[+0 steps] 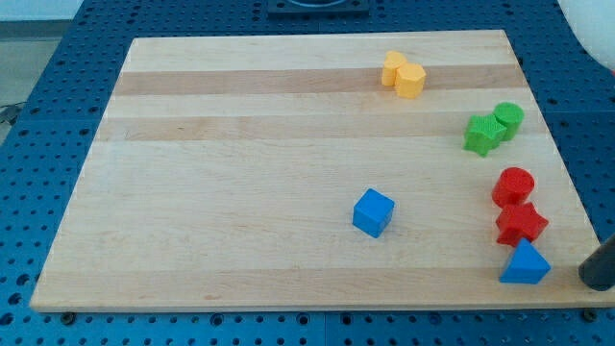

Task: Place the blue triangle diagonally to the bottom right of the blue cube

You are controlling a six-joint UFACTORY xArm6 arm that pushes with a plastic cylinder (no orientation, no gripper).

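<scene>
While blue cube point(373, 212) sits centre-low, blue triangle point(525, 263) lies lower right, below red blocks point(519, 224); my tip point(596, 279) just right of triangle, apart, holding nothing.

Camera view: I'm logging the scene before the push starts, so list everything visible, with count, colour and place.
Blue cube: one, blue, board's lower middle, standing alone.
Blue triangle: one, blue, bottom right corner of the board.
Red blocks: two, red; a round one above a star-like one, right edge, just above the blue triangle.
Green blocks: two, green; a star-like one beside a round one, right edge, upper part.
Yellow blocks: two, yellow, and, touching, top of the board.
Wooden board: one, light wood, on a blue perforated table.
My tip: one, dark, at the view's right edge, right of the blue triangle, apart from it.
</scene>
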